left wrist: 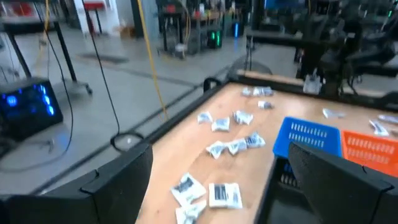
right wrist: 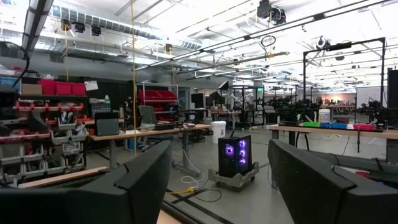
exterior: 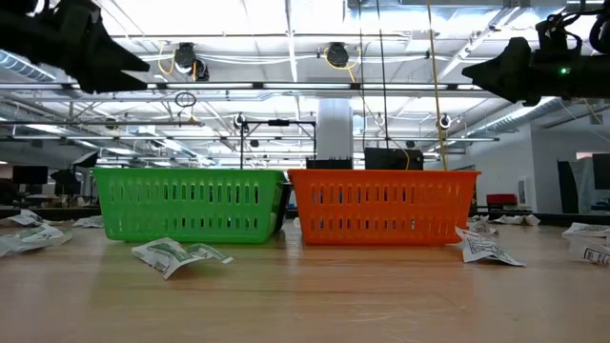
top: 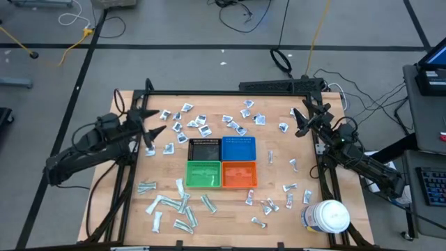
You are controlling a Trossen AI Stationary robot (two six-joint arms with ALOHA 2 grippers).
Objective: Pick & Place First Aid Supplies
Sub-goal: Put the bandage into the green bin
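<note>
While both arms hang clear of the work, the left hand (top: 155, 129) spread wide and empty above the counter's (top: 272, 223) edge on one side of the four bins, and the right hand (top: 304, 120) likewise spread and empty on the opposite side, the trouble I would expect lies in the packets themselves. The first aid supplies (top: 182, 127) are thin, flat, crinkled wrappers, white to silvery with bluish print: squarish ones scattered beyond the black bin (top: 205, 149) and blue bin (top: 238, 148), longer narrow strips (top: 174, 208) heaped on the near side of the green bin (top: 203, 174), and more small ones between the orange bin (top: 239, 174) and the white jar (top: 326, 216). Lying so flat on smooth wood, a packet gives the fingers almost no edge, so a closing hand could skate over it, push it along the grain, or pinch two where they overlap in the strip heap. A slick wrapper could also slip out mid-carry. The bins are light slotted plastic with upright walls, touching one another in a square; a low approach could nudge the whole block. The jar, round and smooth, stands upright by the right arm's end of the counter and could tip if brushed.
</note>
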